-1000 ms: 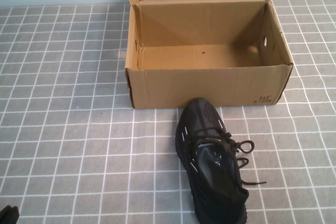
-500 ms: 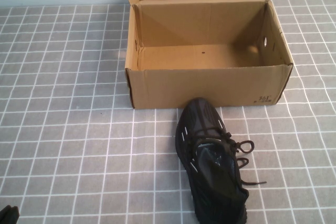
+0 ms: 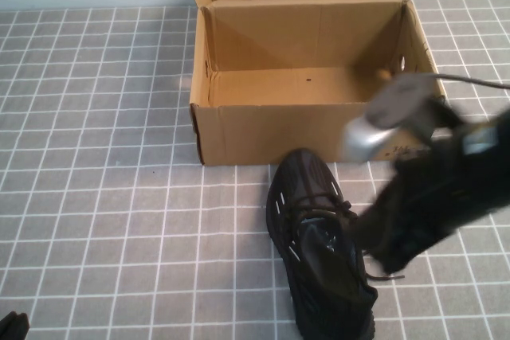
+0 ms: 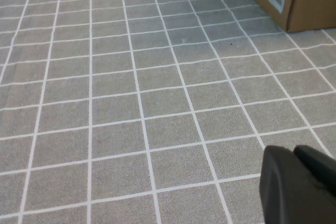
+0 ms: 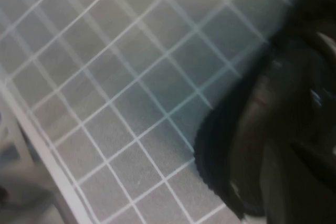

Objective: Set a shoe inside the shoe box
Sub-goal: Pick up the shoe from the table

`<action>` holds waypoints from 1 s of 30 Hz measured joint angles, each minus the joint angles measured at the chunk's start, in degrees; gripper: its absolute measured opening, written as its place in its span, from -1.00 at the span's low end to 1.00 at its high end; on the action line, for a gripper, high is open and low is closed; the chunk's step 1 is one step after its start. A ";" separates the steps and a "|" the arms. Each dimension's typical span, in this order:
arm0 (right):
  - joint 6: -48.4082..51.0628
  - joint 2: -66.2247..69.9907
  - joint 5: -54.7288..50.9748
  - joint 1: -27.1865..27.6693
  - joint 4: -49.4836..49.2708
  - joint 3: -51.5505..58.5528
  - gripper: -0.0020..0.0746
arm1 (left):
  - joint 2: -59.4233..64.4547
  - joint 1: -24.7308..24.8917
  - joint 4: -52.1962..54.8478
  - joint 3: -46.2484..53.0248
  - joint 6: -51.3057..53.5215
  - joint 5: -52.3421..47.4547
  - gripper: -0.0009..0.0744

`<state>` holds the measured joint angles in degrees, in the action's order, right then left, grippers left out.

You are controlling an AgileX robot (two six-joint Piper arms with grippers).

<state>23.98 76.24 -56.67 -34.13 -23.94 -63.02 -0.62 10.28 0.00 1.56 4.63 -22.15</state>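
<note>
The shoe (image 3: pixel 323 244) lies on the tiled cloth (image 3: pixel 103 197) just in front of the shoe box (image 3: pixel 311 129), its toe almost touching the box's front wall and its heel pointing away from that wall, so its long axis runs roughly square to the box front. The right gripper (image 3: pixel 398 252) hangs blurred just beside the shoe's lace side, on the shoe's right, far nearer than the left gripper (image 4: pixel 302 182), which sits well away from the box at the near left corner. The right one is fully shut despite the blur; the left one's fingers look closed together and hold nothing. The shoe is soft black knit with white dashes and loose laces; the box is stiff brown cardboard, open-topped and empty, its lid flap upright behind
</note>
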 joint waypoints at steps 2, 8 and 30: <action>5.55 2.91 -0.58 -3.28 0.97 -3.00 -0.98 | 0.00 0.00 0.00 0.00 0.00 0.00 -0.98; 13.99 9.44 -2.94 -6.19 5.22 -9.38 -0.54 | 0.00 0.00 0.00 0.00 0.00 0.00 -0.98; 30.30 21.58 7.49 -6.19 17.11 -10.94 0.25 | 0.00 0.00 0.00 0.00 0.00 0.00 -0.98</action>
<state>54.28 97.82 -49.18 -40.32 -6.83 -73.96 -0.62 10.28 0.00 1.56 4.63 -22.15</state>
